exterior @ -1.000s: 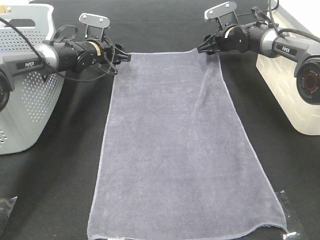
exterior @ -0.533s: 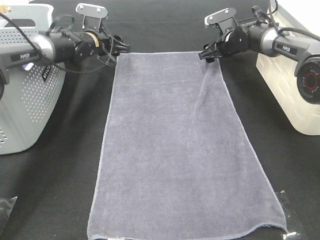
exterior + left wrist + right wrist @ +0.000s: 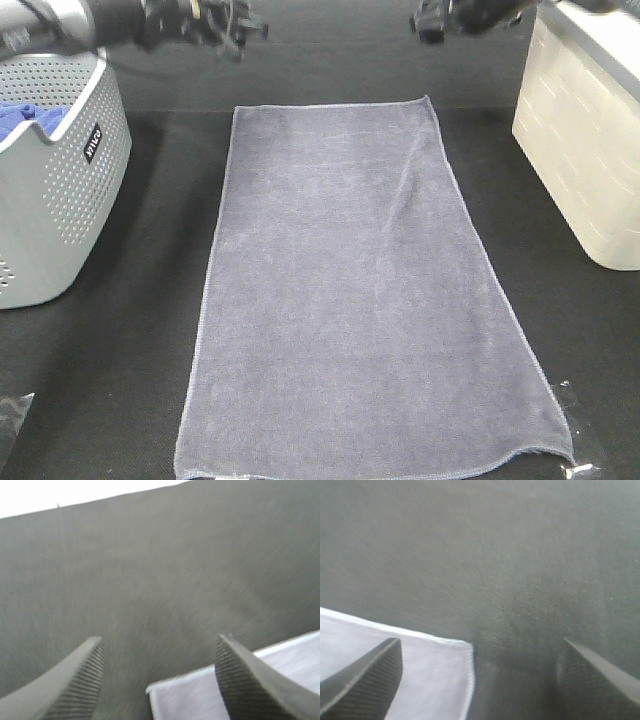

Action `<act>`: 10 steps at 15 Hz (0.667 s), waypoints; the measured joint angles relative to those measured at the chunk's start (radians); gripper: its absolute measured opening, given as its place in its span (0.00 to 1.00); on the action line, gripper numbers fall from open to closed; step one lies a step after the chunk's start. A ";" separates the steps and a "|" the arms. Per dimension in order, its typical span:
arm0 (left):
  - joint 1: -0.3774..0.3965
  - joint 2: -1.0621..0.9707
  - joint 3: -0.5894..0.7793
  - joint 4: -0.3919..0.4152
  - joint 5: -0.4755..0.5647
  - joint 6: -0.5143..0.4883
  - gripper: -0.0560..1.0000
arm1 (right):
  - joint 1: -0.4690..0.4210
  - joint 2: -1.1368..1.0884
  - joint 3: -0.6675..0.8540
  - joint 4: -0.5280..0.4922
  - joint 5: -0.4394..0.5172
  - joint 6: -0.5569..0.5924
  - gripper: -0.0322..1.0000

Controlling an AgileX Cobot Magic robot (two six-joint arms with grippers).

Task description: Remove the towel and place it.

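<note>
Exterior high, towel: the towel (image 3: 360,300) lies spread flat on the black desk (image 3: 130,380), long axis running from 12 to 6 o'clock, its far hem straight, its near hem at the lower frame edge.
Exterior high, left basket: a grey perforated basket (image 3: 50,200) stands at 9 o'clock, apart from the towel, with a blue cloth (image 3: 22,118) showing inside its rim.
Exterior high, right basket: a cream basket (image 3: 585,140) stands at 3 o'clock, apart from the towel.
Exterior high, my claws: my left claw (image 3: 240,25) sits at 11 o'clock and my right claw (image 3: 425,22) at 1 o'clock, both at the top edge beyond the towel's far corners, neither touching it.
Exterior high, scraps: clear plastic bits lie at 7 o'clock (image 3: 12,420) and 5 o'clock (image 3: 575,440) on the desk.
Left wrist, claw: my left claw (image 3: 160,680) stands with its ribbed fingers (image 3: 75,685) spread apart and nothing between them.
Left wrist, towel: a hemmed corner of the towel (image 3: 190,700) lies on the dark desk (image 3: 150,570) below the gap; view is blurred.
Right wrist, claw: my right claw (image 3: 480,680) is spread wide, fingers (image 3: 365,680) far apart, holding nothing.
Right wrist, towel: a towel corner (image 3: 430,675) lies flat on the desk (image 3: 495,555) beside one finger; view is blurred.
</note>
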 joint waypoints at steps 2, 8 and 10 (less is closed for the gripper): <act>-0.010 -0.083 0.000 -0.003 0.166 0.000 0.64 | 0.000 -0.089 0.000 0.013 0.153 0.000 0.80; -0.019 -0.333 -0.003 -0.046 0.728 0.007 0.64 | 0.000 -0.321 -0.001 0.015 0.654 0.000 0.80; -0.019 -0.400 -0.003 -0.053 0.869 0.042 0.64 | 0.000 -0.367 -0.001 0.015 0.678 0.012 0.80</act>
